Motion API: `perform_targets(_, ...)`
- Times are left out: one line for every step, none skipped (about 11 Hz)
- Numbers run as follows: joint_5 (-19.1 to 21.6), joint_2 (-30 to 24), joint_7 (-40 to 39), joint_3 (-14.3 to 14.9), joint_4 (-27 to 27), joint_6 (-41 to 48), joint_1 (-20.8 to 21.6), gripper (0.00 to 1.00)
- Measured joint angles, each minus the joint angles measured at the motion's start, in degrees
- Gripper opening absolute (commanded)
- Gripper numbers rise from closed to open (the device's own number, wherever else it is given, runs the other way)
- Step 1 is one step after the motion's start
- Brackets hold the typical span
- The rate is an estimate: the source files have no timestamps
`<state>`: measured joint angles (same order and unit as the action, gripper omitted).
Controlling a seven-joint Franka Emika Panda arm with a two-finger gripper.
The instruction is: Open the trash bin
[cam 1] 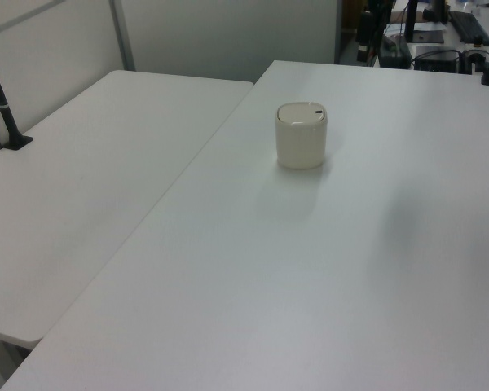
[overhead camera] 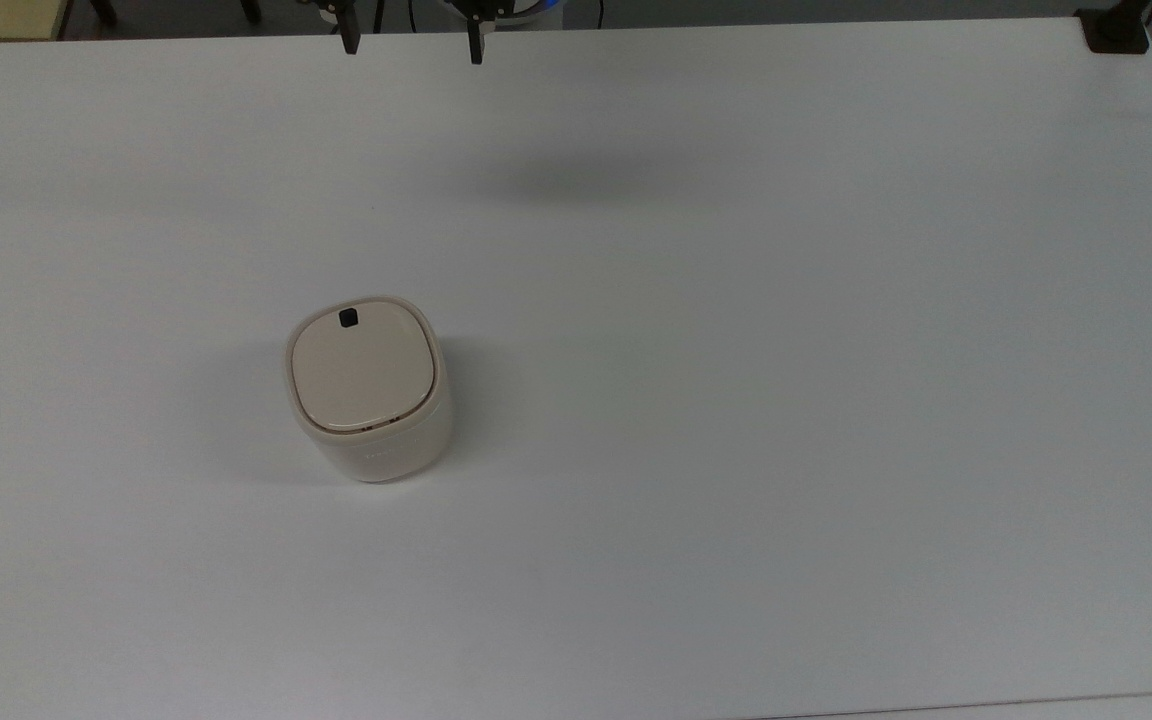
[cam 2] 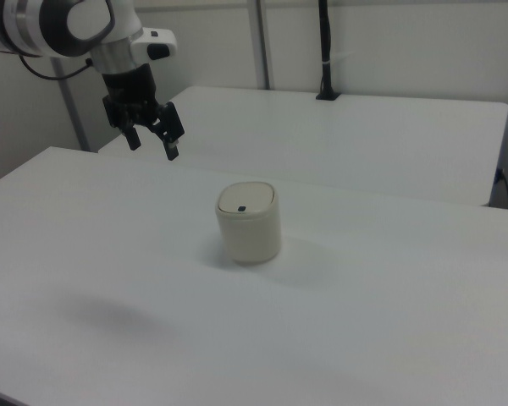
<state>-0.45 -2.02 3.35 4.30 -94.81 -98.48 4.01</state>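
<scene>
The trash bin [overhead camera: 368, 388] stands upright on the white table [overhead camera: 786, 400], at about 9 o'clock from the table's centre in the top view. Its lid [overhead camera: 363, 366] lies flat and closed; the black button [overhead camera: 347, 318] sits at the lid's 12 o'clock edge. The gripper [cam 2: 153, 142] hangs in the air at 10 o'clock from the bin in the right view, well apart from it, fingers spread and empty. In the top view its fingertips [overhead camera: 476, 48] show at the 12 o'clock edge.
</scene>
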Motion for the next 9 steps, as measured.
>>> perform_targets(0.0,0.01,-0.21,0.0,0.0,0.0,-0.03,1.0)
perform_targets(0.0,0.07,-0.47,0.0,0.0,0.0,-0.07,1.0)
perform_targets(0.0,0.23,-0.66,0.03,0.0,0.0,-0.2,0.96)
perform_targets(-0.13,0.5,-1.1,0.07,0.0,-0.72,-0.48,0.86)
perform_targets(-0.17,1.1,-1.71,0.09,-0.02,-3.22,-0.98,0.68)
perform_targets(-0.32,2.32,-2.02,0.13,-0.05,-6.93,-1.58,0.49)
perform_targets(-0.63,4.12,-2.08,0.16,-0.09,-11.64,-2.26,0.26)
perform_targets(-0.73,6.23,-2.07,0.33,-0.1,-16.12,-2.85,0.11)
perform_targets(-0.73,8.06,-0.68,0.6,-0.07,-19.41,-3.31,0.0)
